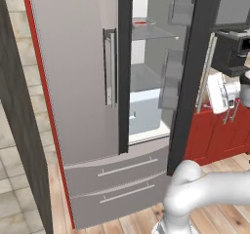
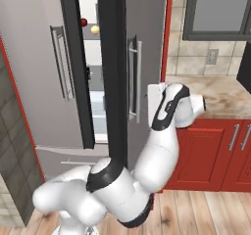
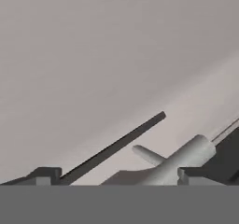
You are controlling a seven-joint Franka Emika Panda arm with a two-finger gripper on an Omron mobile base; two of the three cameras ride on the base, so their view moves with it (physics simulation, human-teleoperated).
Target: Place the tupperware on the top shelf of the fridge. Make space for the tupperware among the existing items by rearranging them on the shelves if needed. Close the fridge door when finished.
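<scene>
Tupperware, a small clear rectangular tub with red contents [image 1: 141,21], rests on the top shelf [image 1: 157,32], a thin pale grey translucent panel, at its back, beside the dark centre strip in view. It stands inside the tall grey French-door fridge [image 1: 78,82]. The left door is shut. The right door [image 1: 194,57] stands open and is seen edge-on, with boxy grey door bins [image 1: 172,77] on its inner face; their contents cannot be made out.

In the right base view, a small red round fruit [image 2: 84,22] and a small orange-yellow ball [image 2: 95,30] sit side by side high in the interior, the ball just right of the fruit. A pale blue crisper drawer [image 1: 144,112] occupies the bottom of the compartment.

The two-finger gripper [image 3: 114,176] is on the outer side of the open right door. Its jaws are spread wide and hold nothing. The grey vertical bar handle [image 3: 189,157] lies between the finger tips [image 3: 44,174], not clamped.
</scene>
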